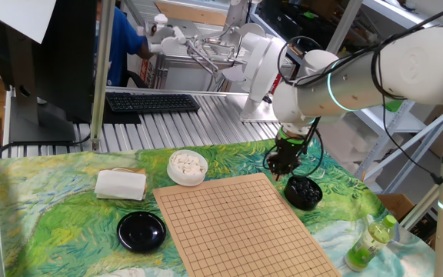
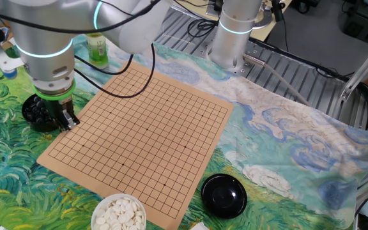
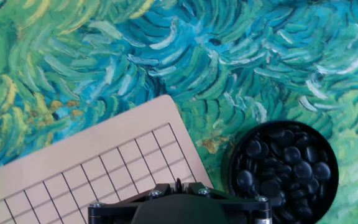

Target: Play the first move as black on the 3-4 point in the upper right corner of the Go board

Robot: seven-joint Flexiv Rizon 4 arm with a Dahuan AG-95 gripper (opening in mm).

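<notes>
Black two-finger gripper (image 1: 282,171) pointing down, jaws together, held stone not discernible, between tan wooden gridded Go board (image 1: 237,223) corner and round black bowl of glossy black stones (image 1: 303,191).

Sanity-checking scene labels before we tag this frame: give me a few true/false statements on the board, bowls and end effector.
1. The Go board has no stones on it. True.
2. The bowl of black stones sits on the board. False: it rests on the painted cloth beside a board corner.
3. The end effector points down, next to the black-stone bowl. True.
4. The white stones are scattered across the cloth. False: they are gathered in a white bowl.
5. A black lid lies on the cloth near the board. True.
6. The green bottle lies on its side. False: it stands upright.
</notes>
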